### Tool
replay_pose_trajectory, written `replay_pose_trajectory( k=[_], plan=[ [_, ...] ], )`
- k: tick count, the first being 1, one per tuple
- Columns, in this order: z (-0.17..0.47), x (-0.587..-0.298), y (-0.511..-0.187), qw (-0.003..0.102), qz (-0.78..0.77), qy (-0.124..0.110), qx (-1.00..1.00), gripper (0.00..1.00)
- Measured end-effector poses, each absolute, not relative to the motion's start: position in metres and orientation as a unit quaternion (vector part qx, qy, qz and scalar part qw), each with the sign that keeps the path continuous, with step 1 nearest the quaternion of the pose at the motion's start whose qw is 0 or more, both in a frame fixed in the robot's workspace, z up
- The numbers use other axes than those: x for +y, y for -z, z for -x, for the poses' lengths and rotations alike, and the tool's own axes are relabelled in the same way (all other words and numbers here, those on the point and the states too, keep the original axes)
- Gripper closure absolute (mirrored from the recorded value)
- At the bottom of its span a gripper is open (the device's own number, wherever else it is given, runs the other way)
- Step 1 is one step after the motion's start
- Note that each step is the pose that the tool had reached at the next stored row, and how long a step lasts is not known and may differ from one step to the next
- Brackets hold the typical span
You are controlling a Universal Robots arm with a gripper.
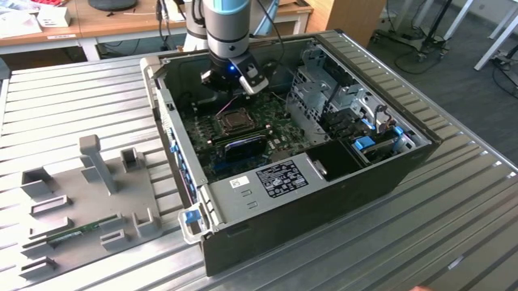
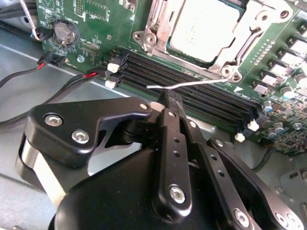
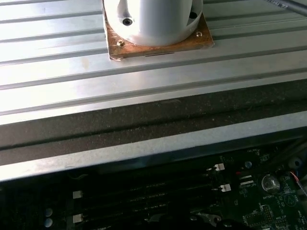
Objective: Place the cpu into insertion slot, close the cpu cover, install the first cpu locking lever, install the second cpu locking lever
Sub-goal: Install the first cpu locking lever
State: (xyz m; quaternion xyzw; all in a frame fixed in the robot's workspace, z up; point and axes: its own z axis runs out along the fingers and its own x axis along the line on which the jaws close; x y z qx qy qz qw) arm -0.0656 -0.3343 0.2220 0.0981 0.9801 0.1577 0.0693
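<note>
With one cpu (image 2: 204, 28) seated under cpu cover (image 2: 160, 24), end effector (image 2: 169, 98) pinched on one locking lever (image 2: 192, 84).

The cpu (image 2: 204, 29), a flat square chip with a dull grey metal top, sits seated in the insertion slot (image 2: 158, 36) on the green motherboard; the cpu cover (image 2: 249, 40), a thin silvery frame with a large central window, lies down around the chip, its metal edge bordering it; in the exterior view the slot (image 1: 237, 121) shows as a dark square mid-board.
</note>
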Motion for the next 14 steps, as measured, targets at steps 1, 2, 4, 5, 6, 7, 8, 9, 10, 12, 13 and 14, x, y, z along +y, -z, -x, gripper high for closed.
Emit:
replay_pose_trajectory(
  k=[1,2,4,5,6,7,8,9,10,12,13,14],
  plan=[
    [0.0656,-0.3343,-0.2211,0.069,-0.098,-0.158,0.980,0.89],
    [0.0656,-0.3343,-0.2203,0.069,-0.098,-0.157,0.980,0.89],
    [0.0656,-0.3343,-0.2187,0.069,-0.098,-0.157,0.980,0.89],
    [0.0656,-0.3343,-0.2177,0.069,-0.098,-0.157,0.980,0.89],
    [0.0656,-0.3343,-0.2167,0.069,-0.098,-0.157,0.980,0.89],
    [0.0656,-0.3343,-0.2158,0.069,-0.098,-0.157,0.980,0.89],
    [0.0656,-0.3343,-0.2148,0.069,-0.098,-0.157,0.980,0.89],
    [0.0656,-0.3343,-0.2139,0.069,-0.098,-0.157,0.980,0.89],
    [0.0656,-0.3343,-0.2131,0.069,-0.098,-0.157,0.980,0.89],
    [0.0656,-0.3343,-0.2120,0.069,-0.098,-0.157,0.980,0.89],
    [0.0656,-0.3344,-0.2118,0.069,-0.098,-0.156,0.980,0.89],
    [0.0656,-0.3345,-0.2117,0.069,-0.098,-0.156,0.980,0.89]
  ],
)
